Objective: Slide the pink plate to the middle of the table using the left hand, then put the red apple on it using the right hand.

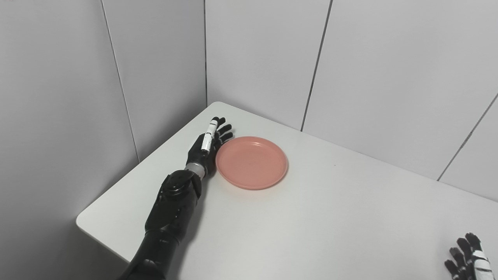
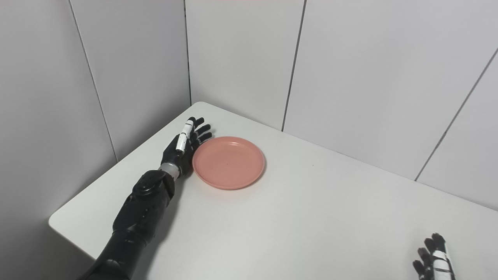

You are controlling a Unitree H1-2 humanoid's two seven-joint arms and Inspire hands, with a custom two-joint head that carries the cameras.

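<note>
A: Your left hand [image 1: 206,149] stands on its edge, fingers spread, right against the pink plate [image 1: 251,162] near the table's [image 1: 311,217] far left corner.

B: And your right hand [image 1: 469,258]? Fingers apart, empty, bottom right.

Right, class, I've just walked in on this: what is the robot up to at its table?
The robot's left hand rests open on the white table, its palm edge against the left rim of an empty pink plate near the far left corner, placed to push it. The right hand waits open at the bottom right. No apple is in view.
</note>
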